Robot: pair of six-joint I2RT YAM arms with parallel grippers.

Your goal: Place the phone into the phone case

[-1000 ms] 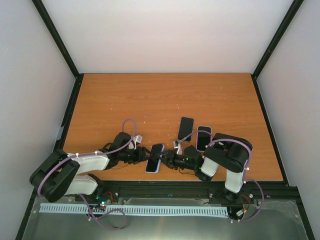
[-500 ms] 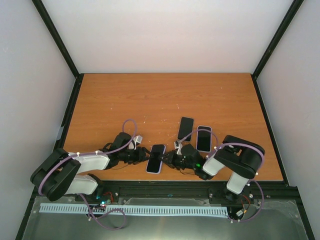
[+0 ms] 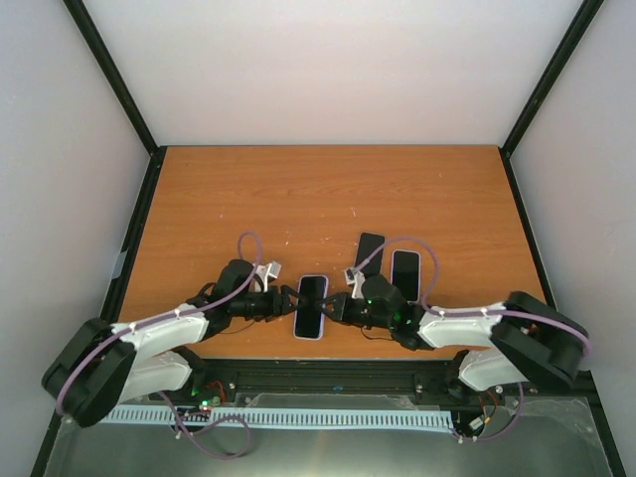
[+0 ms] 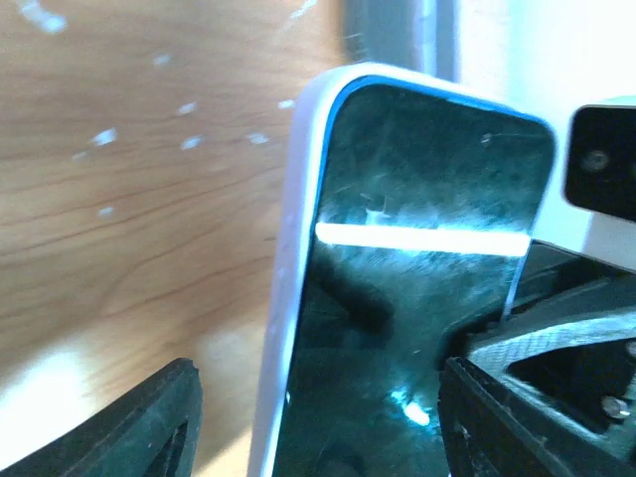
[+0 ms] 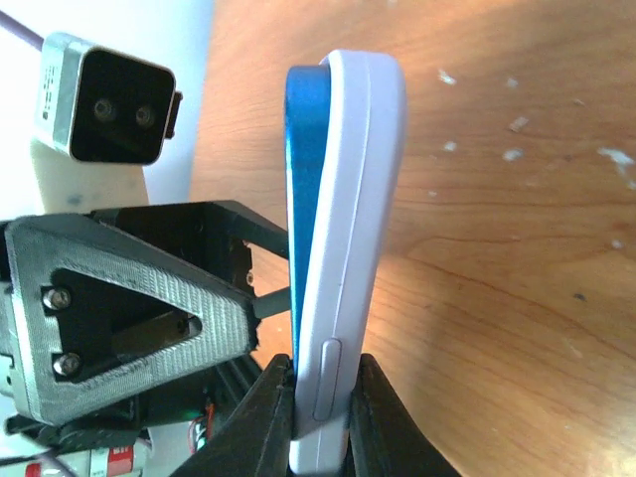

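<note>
Work surface is an orange-brown wood-grain table (image 3: 298, 199). The task items are together over its near-middle strip, between the two arms: a black-screened phone with a bright blue frame (image 4: 417, 248) lies within a pale lilac-white soft phone case (image 5: 353, 199), screen facing up in the overhead view. In the right wrist view the blue frame shows as a band alongside the case wall for its whole visible length; whether the phone is fully seated cannot be determined. The assembly is held above the table. The right gripper (image 3: 331, 308) is clenched on the cased phone at its right-hand long edge, one dark finger on the blue screen side and the other on the case back. The left gripper (image 4: 318, 397) is released, its jaws spread wide either side of the opposite long edge; the finger (image 4: 149, 427) on the table side stands apart from the case wall, while contact on the other side is too dark to judge. Two further dark rectangular handsets (image 3: 369, 253) (image 3: 403, 273) lie flat side by side on the table just beyond the right gripper.
</note>
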